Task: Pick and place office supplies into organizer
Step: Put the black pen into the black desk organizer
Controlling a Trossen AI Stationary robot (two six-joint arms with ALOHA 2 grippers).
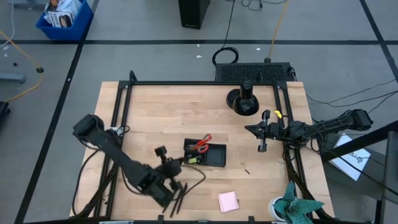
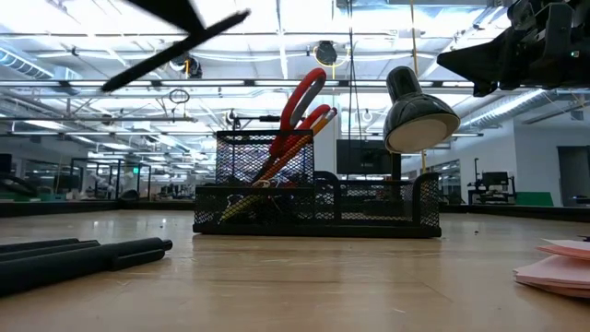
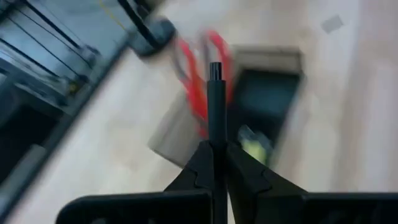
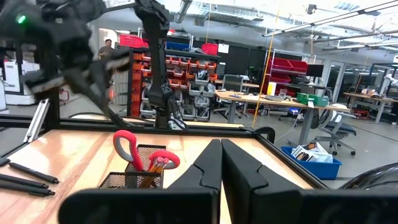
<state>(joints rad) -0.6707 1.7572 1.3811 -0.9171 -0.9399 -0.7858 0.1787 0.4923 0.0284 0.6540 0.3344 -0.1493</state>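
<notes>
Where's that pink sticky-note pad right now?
In the high view, the pink sticky-note pad lies flat on the table near its front edge, below and right of the black organizer.

two dark jointed arms, black cables trailing, left hand with black wedge-shaped fingers

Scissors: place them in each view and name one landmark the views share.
High: scissors in the organizer's left compartment, table centre.
Low: red handles sticking up from the organizer, centre.
Left wrist: blurred red handles behind the pen in the left gripper.
Right wrist: handles lower left, above the mesh.
Shared landmark: the organizer.
</notes>
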